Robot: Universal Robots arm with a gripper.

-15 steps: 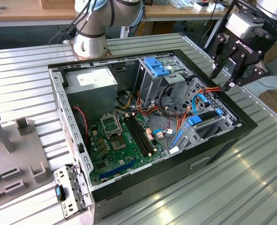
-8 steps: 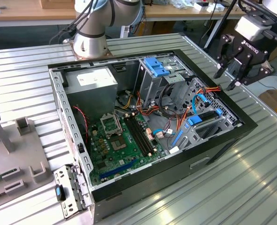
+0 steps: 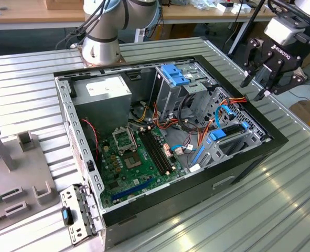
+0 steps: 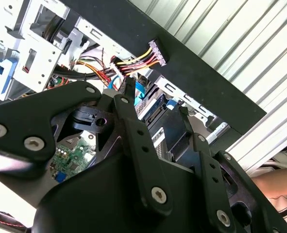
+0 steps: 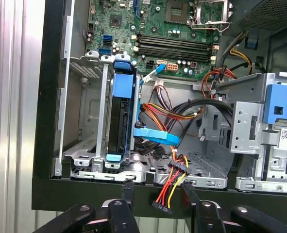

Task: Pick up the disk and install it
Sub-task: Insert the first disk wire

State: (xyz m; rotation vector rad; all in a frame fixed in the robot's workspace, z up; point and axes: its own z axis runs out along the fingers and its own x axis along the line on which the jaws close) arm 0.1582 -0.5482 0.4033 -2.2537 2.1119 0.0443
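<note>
I've got the exterior view high, angled down over the open case [image 3: 160,202]; both wrist views peer close past my gripper [image 5: 157,185] [image 4: 155,94], sharing the cable plug [image 5: 161,208] [image 4: 158,52].

Open computer case [image 3: 196,195] on ribbed table [image 3: 259,220]; motherboard [image 3: 134,157] inside; possibly a bracket [image 3: 79,215] beside.

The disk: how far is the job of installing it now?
Looks done: the disk stands in its blue frame inside the metal bay. In hand: nothing; the claw is open and empty above the case edge. Left: a cable plug lies loose on that edge, joined to nothing.
</note>
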